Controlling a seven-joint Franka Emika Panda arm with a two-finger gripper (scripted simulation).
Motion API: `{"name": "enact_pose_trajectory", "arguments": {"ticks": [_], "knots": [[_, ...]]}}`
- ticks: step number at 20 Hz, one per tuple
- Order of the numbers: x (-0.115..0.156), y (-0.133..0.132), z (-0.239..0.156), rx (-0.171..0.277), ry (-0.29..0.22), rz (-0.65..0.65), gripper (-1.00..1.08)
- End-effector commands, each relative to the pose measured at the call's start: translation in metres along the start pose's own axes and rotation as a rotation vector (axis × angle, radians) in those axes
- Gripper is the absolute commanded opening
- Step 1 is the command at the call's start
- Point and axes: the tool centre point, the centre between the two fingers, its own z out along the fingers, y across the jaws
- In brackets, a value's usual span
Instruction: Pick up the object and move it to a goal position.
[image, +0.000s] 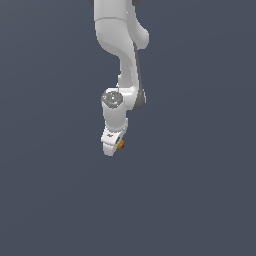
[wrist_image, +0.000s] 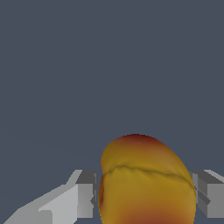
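Wrist view shows the gripper closed to the width of the yellow-orange fruit, one finger pressed to each flank, so the fruit sits centred between them, probably for carrying toward the goal.

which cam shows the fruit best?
The wrist view. The fruit fills the lower frame between the end effector fingers, so its yellow-orange skin, dark red patch and crease are clear. The exterior view shows only a tiny orange speck beside the white end effector, mostly hidden.
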Motion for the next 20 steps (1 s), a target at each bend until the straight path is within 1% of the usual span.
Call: {"name": "enact_pose_trajectory", "arguments": {"ticks": [1,6,7,14,20], "knots": [[0.000,-0.001,0.002,0.003,-0.001,-0.001,-1.00],[0.000,-0.001,0.002,0.003,-0.001,-0.001,-1.00],[-0.001,0.012,-0.013,-0.031,0.005,0.006,-1.00],[-0.006,0.013,-0.026,-0.030,0.005,0.005,-1.00],[-0.018,0.015,-0.059,-0.027,0.005,0.004,-1.00]]}}
